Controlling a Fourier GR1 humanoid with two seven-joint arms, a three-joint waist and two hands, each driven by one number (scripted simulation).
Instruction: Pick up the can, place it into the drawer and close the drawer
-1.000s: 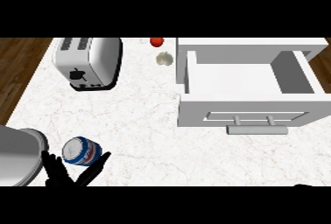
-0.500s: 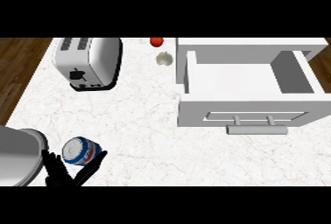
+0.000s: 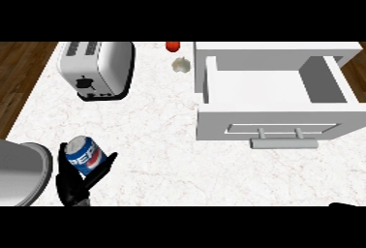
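Observation:
A blue can point(image 3: 83, 156) with a silver top sits tilted in my left hand point(image 3: 73, 186) at the lower left, above the white marble counter point(image 3: 157, 145). The thumb and fingers curl round its sides. The white drawer point(image 3: 275, 87) stands pulled out at the upper right, with nothing in it; its front panel and grey handle point(image 3: 283, 143) face me. Only a dark sliver of my right hand point(image 3: 347, 205) shows at the bottom right edge.
A silver toaster point(image 3: 99, 69) stands at the back left. A red item point(image 3: 173, 46) and a pale one point(image 3: 181, 64) lie near the back edge beside the drawer. A round silver object point(image 3: 20, 172) fills the lower left corner. Wooden floor lies beyond the counter's left edge.
My left hand has lifted the can slightly and tilted it, so more of its blue side shows. Drawer is unchanged; my right hand has just come back into view.

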